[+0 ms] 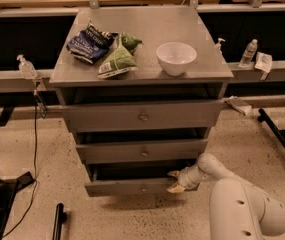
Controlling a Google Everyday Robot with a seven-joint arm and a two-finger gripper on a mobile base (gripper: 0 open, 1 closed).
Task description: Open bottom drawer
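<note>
The grey metal cabinet (142, 44) has three drawers, each with a small round knob. The bottom drawer (127, 186) is pulled out a little, with a dark gap above its front. Its knob (143, 188) sits in the middle of the front. My gripper (175, 181) is at the right end of that drawer front, one yellowish fingertip above the top edge and one below it. The white arm (232, 199) reaches in from the lower right. The middle drawer (142, 151) and top drawer (142, 116) also stand slightly forward.
On the cabinet top lie a blue snack bag (89, 43), a green bag (118, 59) and a white bowl (176, 58). Bottles (249, 53) stand on the side rail. Black stands (279, 136) and cables (2, 194) sit on the speckled floor at both sides.
</note>
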